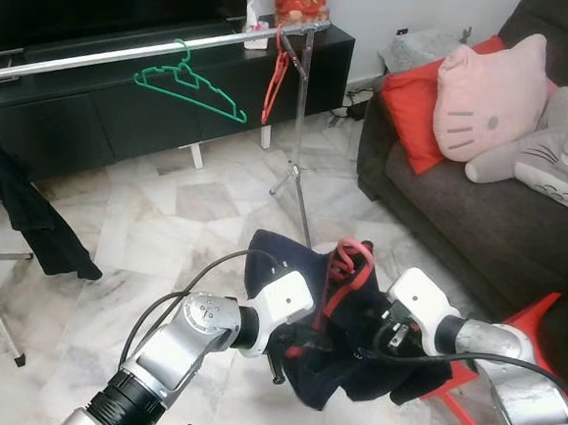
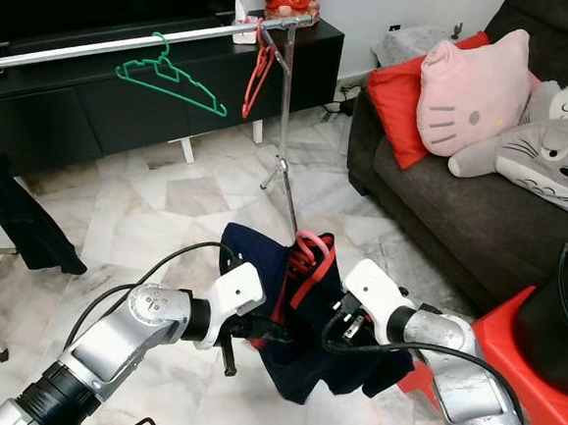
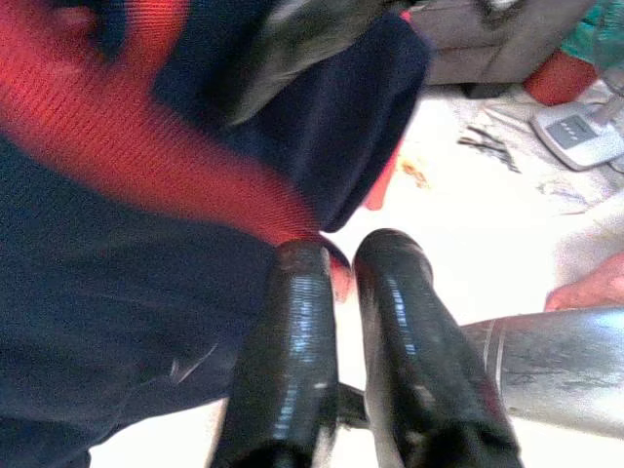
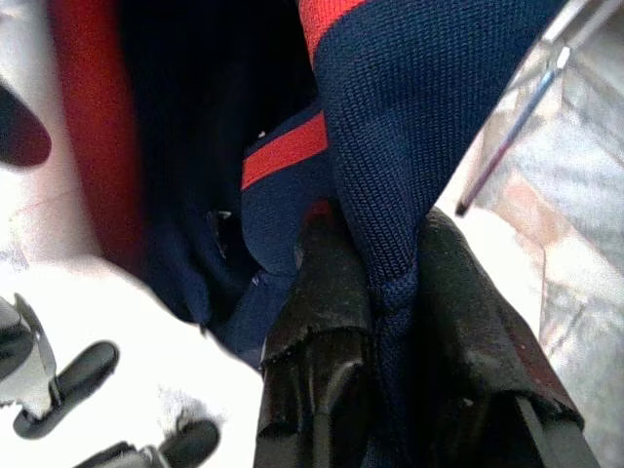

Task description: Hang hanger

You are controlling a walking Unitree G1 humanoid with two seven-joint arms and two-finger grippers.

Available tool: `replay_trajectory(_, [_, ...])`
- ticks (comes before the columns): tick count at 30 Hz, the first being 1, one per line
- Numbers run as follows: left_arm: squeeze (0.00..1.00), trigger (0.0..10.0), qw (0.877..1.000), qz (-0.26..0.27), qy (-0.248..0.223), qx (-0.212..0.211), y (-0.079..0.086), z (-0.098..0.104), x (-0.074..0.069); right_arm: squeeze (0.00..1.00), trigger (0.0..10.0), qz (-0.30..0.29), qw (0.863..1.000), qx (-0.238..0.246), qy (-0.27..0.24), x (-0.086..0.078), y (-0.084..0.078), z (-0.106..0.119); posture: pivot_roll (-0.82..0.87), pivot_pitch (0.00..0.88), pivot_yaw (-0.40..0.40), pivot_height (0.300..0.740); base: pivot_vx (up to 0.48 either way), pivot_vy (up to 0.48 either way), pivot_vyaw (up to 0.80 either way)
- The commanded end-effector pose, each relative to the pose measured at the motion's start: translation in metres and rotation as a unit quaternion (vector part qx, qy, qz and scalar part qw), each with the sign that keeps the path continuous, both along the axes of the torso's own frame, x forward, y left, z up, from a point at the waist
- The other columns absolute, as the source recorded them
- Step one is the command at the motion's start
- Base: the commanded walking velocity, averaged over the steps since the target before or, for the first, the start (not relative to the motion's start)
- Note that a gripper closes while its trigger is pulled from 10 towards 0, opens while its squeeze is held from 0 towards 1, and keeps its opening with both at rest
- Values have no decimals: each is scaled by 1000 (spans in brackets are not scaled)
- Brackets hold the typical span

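Left wrist view resolves detail that the eye views leave hidden behind cloth: the left hand (image 3: 341, 258) has its two black fingers (image 3: 292, 361) drawn almost together, with a small red edge pinched at their tips against the navy garment (image 3: 127, 322); whether that red edge is hanger or trim cannot be told. Right wrist view shows the right hand (image 4: 380, 283) clamped on a fold of the same navy garment, the knit cloth running down between the two fingers (image 4: 312, 322), its red stripe above their tips. Left eye view supplies the wider layout; both silver arms meet low in front of the robot, holding the garment bundle above the marble floor (image 1: 165, 223); a red hanger (image 1: 348, 272) sits inside the bundle, its hook standing upright above the cloth and its lower bar crossing near the left hand. Beyond, a metal rail (image 1: 129, 51) on a thin stand runs in front of a black TV cabinet (image 1: 95, 119); a green hanger (image 1: 190, 89) hangs empty on the rail and a second red hanger (image 1: 275, 79) hangs near the rail's right end; a dark sofa (image 1: 461, 217) with cushions stands to the right.
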State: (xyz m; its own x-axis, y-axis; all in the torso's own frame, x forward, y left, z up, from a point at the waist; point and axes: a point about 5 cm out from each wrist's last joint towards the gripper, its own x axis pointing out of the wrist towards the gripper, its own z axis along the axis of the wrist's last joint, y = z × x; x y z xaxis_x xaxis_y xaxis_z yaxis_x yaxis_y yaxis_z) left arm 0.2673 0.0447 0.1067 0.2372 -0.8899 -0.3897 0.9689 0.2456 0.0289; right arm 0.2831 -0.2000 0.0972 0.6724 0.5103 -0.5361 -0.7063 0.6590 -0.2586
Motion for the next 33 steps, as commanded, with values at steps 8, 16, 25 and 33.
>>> replay_trajectory(8, [1000,10000,1000,-6,-16,-4,3,8,2,0,10000,58,997,17,-44,4,19,21,-148,14,34,740,0,0,0])
replay_trajectory(16, [1000,10000,999,25,-13,-18,49,22,10,0,10000,144,989,5,-23,-8,17,18,-137,18,28,740,0,0,0])
replay_trajectory(25, [1000,10000,998,9,-4,-64,69,45,2,0,10000,187,982,9,-13,-15,14,19,-134,21,25,740,0,0,0])
replay_trajectory(33, [1000,10000,997,2,-5,-74,79,53,3,0,10000,225,974,21,-5,-20,13,23,-133,22,19,740,0,0,0])
